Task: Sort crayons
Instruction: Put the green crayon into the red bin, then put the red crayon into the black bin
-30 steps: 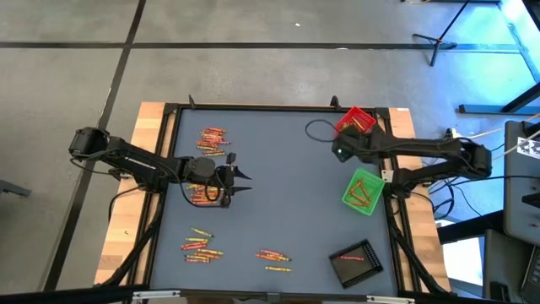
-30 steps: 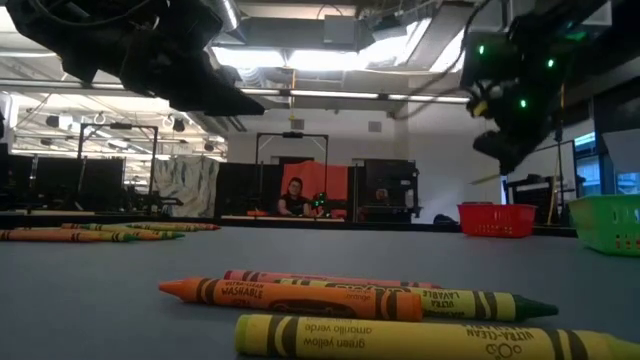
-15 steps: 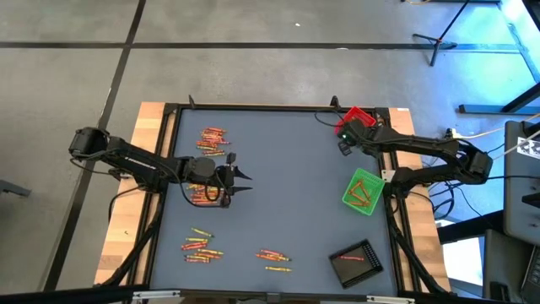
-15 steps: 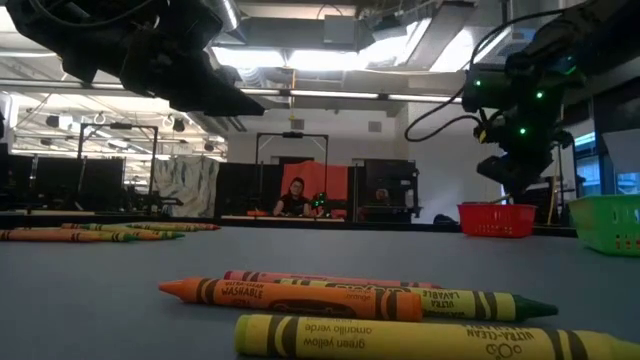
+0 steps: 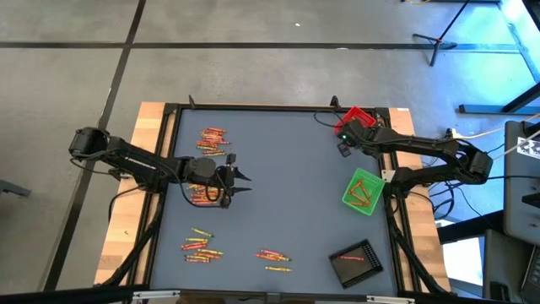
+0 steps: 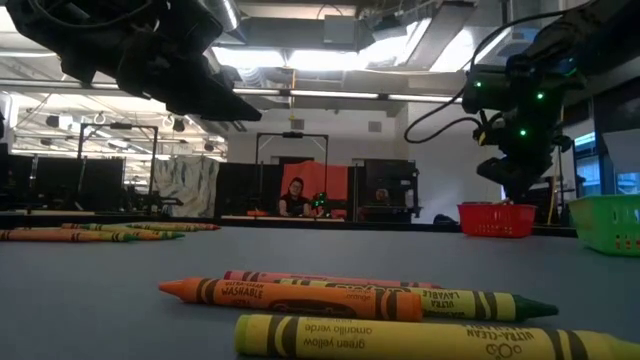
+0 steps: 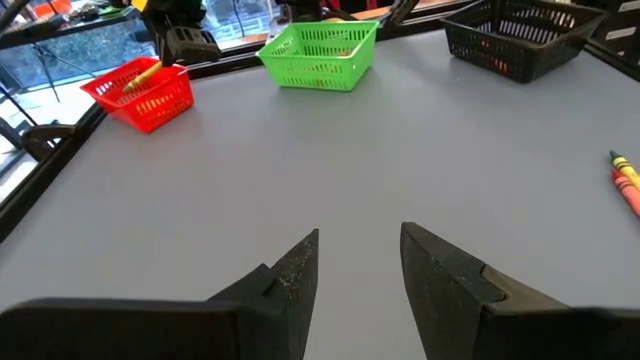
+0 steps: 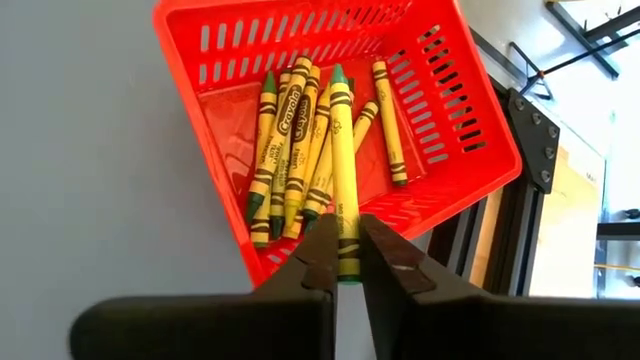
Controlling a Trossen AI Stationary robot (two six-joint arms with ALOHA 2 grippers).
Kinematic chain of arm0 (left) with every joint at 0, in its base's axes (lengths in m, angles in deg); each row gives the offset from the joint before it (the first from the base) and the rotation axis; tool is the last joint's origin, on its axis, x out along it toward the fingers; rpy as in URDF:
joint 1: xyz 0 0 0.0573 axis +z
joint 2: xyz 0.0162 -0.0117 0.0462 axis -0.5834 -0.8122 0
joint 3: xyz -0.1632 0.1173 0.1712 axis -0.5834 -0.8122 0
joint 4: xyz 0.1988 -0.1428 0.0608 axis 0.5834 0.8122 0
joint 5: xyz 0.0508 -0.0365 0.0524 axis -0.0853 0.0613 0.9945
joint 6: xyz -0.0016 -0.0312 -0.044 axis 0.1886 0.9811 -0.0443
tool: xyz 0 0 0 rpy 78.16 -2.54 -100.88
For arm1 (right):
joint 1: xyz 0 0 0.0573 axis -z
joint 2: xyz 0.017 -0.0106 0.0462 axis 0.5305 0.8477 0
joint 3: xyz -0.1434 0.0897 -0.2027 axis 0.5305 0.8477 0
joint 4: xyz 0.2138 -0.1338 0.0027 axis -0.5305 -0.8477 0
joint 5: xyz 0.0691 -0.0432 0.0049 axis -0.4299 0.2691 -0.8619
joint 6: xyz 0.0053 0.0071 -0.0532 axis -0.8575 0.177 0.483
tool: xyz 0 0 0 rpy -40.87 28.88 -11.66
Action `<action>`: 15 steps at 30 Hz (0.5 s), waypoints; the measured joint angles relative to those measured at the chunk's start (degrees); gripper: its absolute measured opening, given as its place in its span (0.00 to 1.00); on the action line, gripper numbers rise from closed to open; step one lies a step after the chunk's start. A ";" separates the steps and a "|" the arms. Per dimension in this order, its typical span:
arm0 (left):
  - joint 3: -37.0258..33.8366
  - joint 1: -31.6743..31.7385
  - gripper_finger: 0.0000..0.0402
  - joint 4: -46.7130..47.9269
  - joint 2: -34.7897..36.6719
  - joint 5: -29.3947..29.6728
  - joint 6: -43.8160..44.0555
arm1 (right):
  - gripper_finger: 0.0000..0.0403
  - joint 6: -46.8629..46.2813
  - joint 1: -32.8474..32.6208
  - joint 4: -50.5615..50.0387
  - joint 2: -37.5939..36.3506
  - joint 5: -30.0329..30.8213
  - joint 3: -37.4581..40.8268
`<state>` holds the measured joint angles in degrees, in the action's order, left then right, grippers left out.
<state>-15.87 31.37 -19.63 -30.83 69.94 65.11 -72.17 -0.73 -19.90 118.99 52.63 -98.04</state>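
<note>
My right gripper [image 8: 346, 262] hangs over the near rim of the red tray [image 5: 359, 120] at the far right, shut on a green-yellow crayon [image 8: 342, 170]. Several like crayons [image 8: 290, 160] lie on the tray's floor. My left gripper [image 7: 358, 262] stands open above the table's left half, level with nothing between its fingers, beside a crayon heap [image 5: 201, 195]. More crayons lie flat in heaps at the far left [image 5: 213, 135], near left [image 5: 200, 245] and near middle [image 5: 274, 256], the last one close up in the low view [image 6: 300, 297]. My right gripper pinches the crayon near its blunt end [image 8: 347, 250] between its two fingers. The crayon runs along the fingers and sticks out ahead of them. They come slanting down from the near side, and the pointed tip [image 8: 336, 74] reaches over the crayons in the tray.
A green tray [image 5: 363, 191] with a few crayons stands at the right edge. A black tray [image 5: 359, 262] with crayons sits at the near right corner. The table's middle [image 5: 287, 186] is bare grey surface. A person sits far behind the table [image 6: 293, 197].
My right gripper, carrying the crayon, has swung toward the far right corner and dropped a little, stopping over the red tray about half a second ago. It has stayed shut.
</note>
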 joint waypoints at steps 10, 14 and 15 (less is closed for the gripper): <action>0.02 0.00 0.32 -0.02 0.00 -0.04 1.54 | 0.41 1.91 -0.48 -2.67 -0.22 -2.27 -2.68; 0.02 -0.50 0.32 -0.51 -0.51 -0.01 4.06 | 0.47 3.39 -6.32 1.70 -2.37 -3.37 -4.04; 0.02 -0.85 0.32 -0.88 -0.92 -0.02 4.49 | 0.48 3.77 -8.49 3.74 -2.97 -3.54 -4.07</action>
<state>-15.85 30.52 -20.51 -31.75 69.92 69.60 -68.40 -9.22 -16.16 116.02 49.09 -102.11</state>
